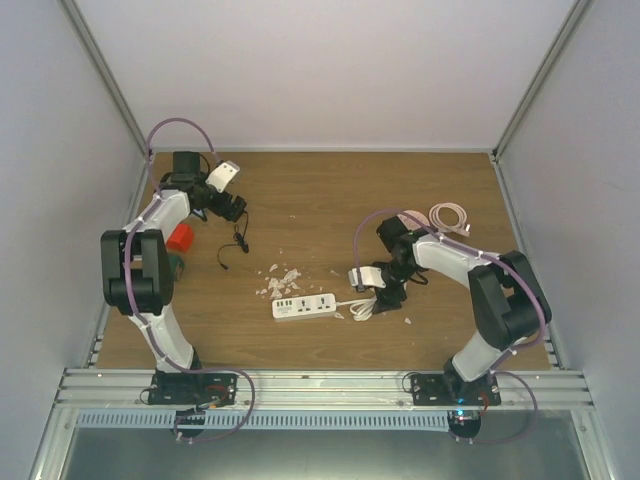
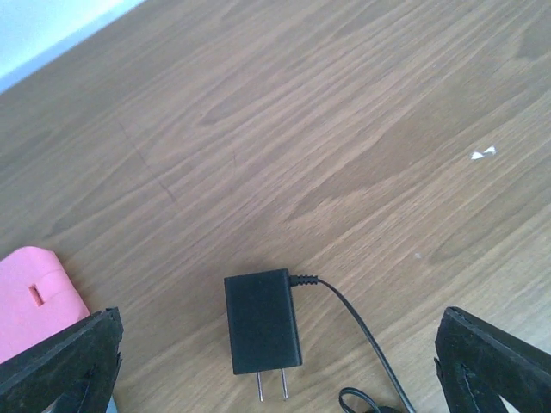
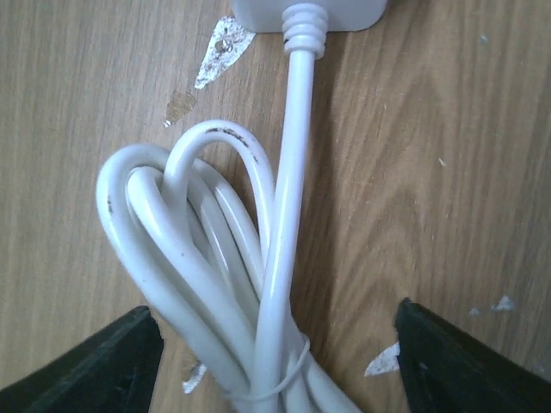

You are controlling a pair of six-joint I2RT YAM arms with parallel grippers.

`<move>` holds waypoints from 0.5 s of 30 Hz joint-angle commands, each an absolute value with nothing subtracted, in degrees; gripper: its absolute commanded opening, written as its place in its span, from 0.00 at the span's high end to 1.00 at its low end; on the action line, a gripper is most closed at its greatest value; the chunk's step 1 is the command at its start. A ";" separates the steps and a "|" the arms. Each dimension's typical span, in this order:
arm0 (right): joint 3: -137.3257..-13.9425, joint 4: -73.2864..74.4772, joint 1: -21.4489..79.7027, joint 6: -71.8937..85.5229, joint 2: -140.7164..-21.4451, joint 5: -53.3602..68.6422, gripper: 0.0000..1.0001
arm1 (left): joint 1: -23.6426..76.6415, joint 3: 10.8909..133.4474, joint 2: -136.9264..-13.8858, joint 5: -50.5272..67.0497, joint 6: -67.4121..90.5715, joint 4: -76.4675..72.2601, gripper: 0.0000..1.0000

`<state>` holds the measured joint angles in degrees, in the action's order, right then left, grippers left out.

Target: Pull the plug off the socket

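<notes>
At the near middle of the bench (image 1: 320,200), power strip (image 1: 303,307): lies flat. No plug shows in its sockets from above.
Plug (image 2: 261,320): a black adapter lying flat at the far left, prongs bare, well apart from the strip. I judge the pull done.
Left hand (image 1: 233,209): open, hovering over the plug with a finger at either side and gripping nothing. By my reading it has let the plug go there.
Black lead (image 2: 362,331): thin, runs off the plug's top corner and curls loose on the wood.
Right hand (image 1: 387,296): open, fingers spread either side of the coiled cord (image 3: 198,258) without pinching it. It is probably placed there to steady the strip.
Coiled cord: white, bundled with a thin tie, joined to the strip's end.
Red object (image 1: 180,237): just beside the plug's resting spot, something green close by. Too small to tell what either is.
Paper scraps (image 1: 280,280): scattered between plug and strip.
Pale cable (image 1: 450,215): looped at the far right.
Obstruction: nothing lies between either hand and its object.
</notes>
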<state>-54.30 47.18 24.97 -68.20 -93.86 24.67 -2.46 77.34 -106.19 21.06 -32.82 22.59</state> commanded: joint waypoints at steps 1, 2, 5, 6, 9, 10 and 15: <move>-53.94 43.85 25.84 -66.61 -95.21 22.23 0.30 | -2.57 75.84 -101.32 24.83 -33.26 22.52 0.01; -53.75 43.09 25.84 -66.57 -95.00 21.98 0.35 | -2.55 75.59 -100.74 25.43 -32.92 22.71 0.01; -53.32 41.56 25.75 -66.47 -94.49 21.38 0.51 | -2.35 74.35 -99.05 27.45 -31.48 22.41 0.01; -53.27 41.47 25.69 -66.33 -94.42 21.10 0.55 | -2.18 73.97 -98.47 27.90 -31.02 22.22 0.01; -52.95 42.34 25.05 -66.79 -94.13 20.36 0.65 | -1.28 72.53 -96.54 28.52 -30.30 21.54 0.01; -52.61 42.44 24.71 -67.10 -93.71 19.97 0.68 | -0.86 72.17 -96.20 28.35 -30.31 21.36 0.01; -50.61 42.42 21.10 -69.50 -91.08 19.17 0.74 | 0.78 71.01 -95.98 27.84 -30.50 21.09 0.01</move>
